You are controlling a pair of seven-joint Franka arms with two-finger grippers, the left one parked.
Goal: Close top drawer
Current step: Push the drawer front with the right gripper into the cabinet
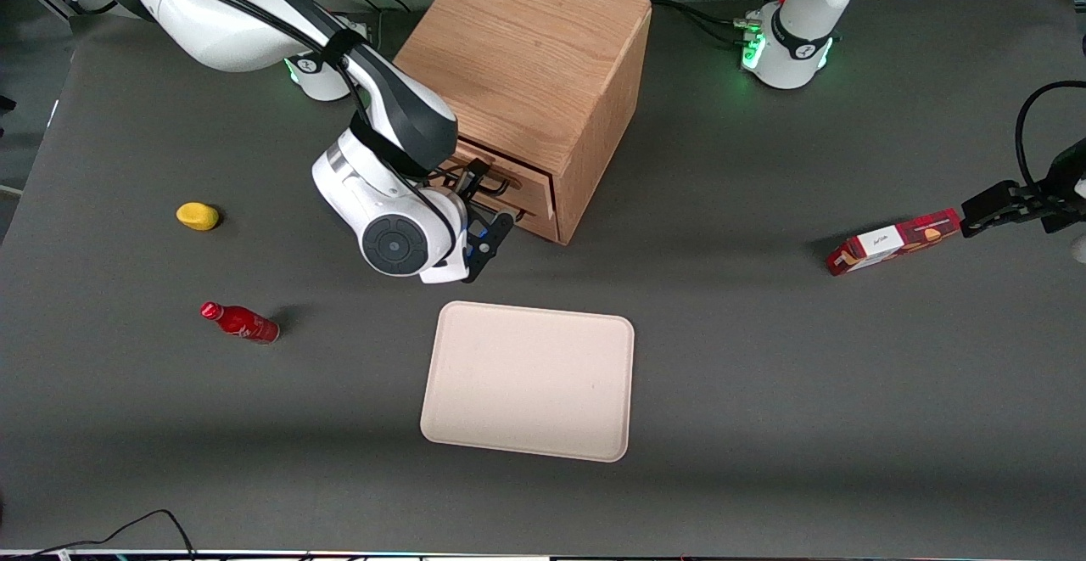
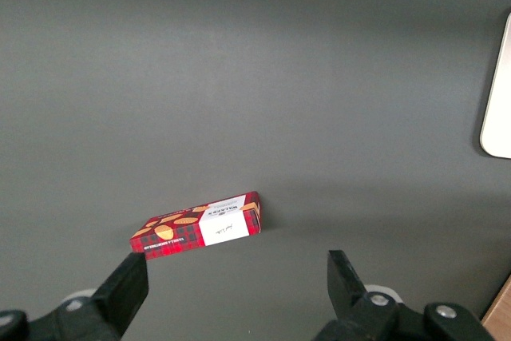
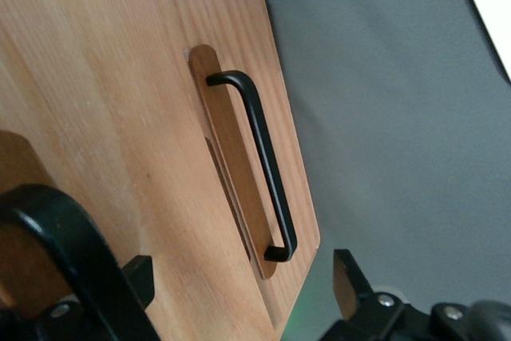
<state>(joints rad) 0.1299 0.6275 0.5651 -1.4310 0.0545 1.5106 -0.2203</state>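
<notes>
The wooden cabinet (image 1: pixel 530 60) stands at the back middle of the table. In the right wrist view the top drawer (image 3: pixel 96 117) stands slightly proud of the lower drawer (image 3: pixel 231 37) and overlaps its edge. Its black handle (image 3: pixel 56 237) looms very close to the camera. The lower drawer's black handle (image 3: pixel 259 157) shows in full. My gripper (image 1: pixel 485 196) (image 3: pixel 243 285) is open right in front of the drawer fronts (image 1: pixel 522 177), fingers (image 3: pixel 349 277) spread wide with nothing between them. I cannot tell whether it touches the wood.
A beige tray (image 1: pixel 530 380) lies nearer the front camera than the cabinet. A yellow object (image 1: pixel 197 215) and a red bottle (image 1: pixel 240 322) lie toward the working arm's end. A red box (image 1: pixel 895 241) (image 2: pixel 200 229) lies toward the parked arm's end.
</notes>
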